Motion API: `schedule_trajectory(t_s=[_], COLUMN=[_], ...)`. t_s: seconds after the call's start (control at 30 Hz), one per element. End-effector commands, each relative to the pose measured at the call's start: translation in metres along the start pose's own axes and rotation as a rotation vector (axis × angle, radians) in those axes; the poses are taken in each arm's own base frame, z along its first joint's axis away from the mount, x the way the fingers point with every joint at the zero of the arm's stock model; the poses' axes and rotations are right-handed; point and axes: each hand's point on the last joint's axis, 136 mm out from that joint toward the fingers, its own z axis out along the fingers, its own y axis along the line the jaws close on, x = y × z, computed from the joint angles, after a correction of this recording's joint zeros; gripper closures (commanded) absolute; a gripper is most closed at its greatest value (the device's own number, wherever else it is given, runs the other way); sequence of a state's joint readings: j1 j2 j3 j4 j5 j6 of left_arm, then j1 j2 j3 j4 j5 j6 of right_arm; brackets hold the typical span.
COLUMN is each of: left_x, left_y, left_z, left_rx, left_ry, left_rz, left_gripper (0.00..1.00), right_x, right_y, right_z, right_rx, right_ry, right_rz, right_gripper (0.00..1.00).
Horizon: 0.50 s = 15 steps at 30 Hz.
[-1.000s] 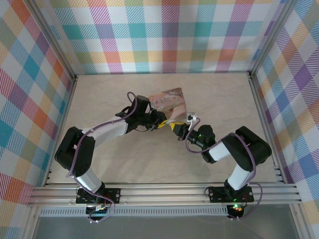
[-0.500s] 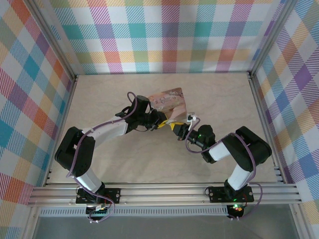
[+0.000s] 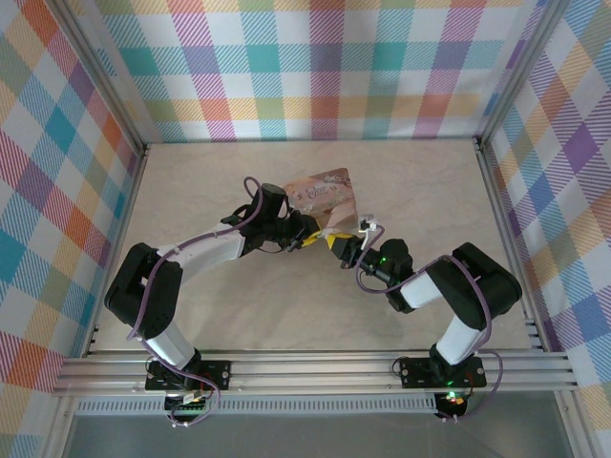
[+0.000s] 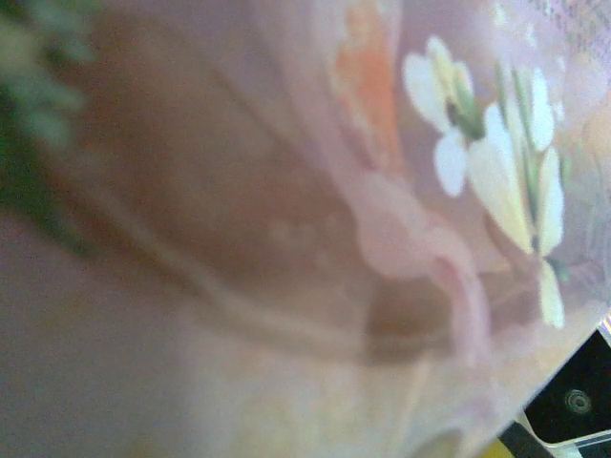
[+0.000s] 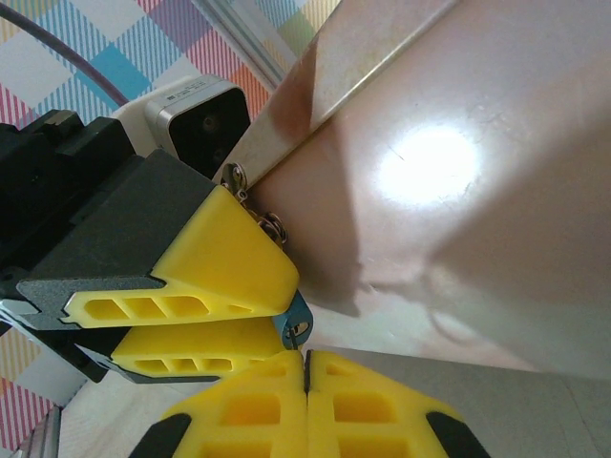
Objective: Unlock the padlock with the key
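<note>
Nothing has shifted in the last second: my two claws stay nose to nose at the tin

From above, my left claw [image 3: 307, 238] and right claw [image 3: 336, 245] meet tip to tip just beside the pink tin [image 3: 325, 194], exactly as they did a second ago. On the left wrist, the tin's flowered face [image 4: 286, 239] sits blurred, right up against the lens. On the right wrist, the right claw [image 5: 305, 367] is pressed flat shut, and I cannot tell whether the key is pinched inside. Just past its tips the left claw [image 5: 283, 313] is narrowed onto the blue padlock [image 5: 299, 315], with a fine chain [image 5: 256, 208] above. I judge this as a pause at insertion, with the lock not yet turned
</note>
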State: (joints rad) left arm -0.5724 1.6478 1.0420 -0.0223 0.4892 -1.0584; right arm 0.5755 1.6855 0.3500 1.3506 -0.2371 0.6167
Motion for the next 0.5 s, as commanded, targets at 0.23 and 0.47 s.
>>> schedule_trajectory(t_s=[0.23, 0.47], left_x=[0.003, 0.004], left_y=[-0.025, -0.026], left_z=[-0.011, -0.011], left_rx=[0.095, 0.099], left_ry=[0.012, 0.016], left_rz=[0.005, 0.003], left_gripper=[0.94, 0.94], right_x=[-0.013, -0.01], right_y=[0.013, 0.016], right_z=[0.014, 0.023], right_rx=[-0.07, -0.089], right_ry=[-0.033, -0.017], right_rz=[-0.021, -0.014], right_gripper=[1.0, 1.0])
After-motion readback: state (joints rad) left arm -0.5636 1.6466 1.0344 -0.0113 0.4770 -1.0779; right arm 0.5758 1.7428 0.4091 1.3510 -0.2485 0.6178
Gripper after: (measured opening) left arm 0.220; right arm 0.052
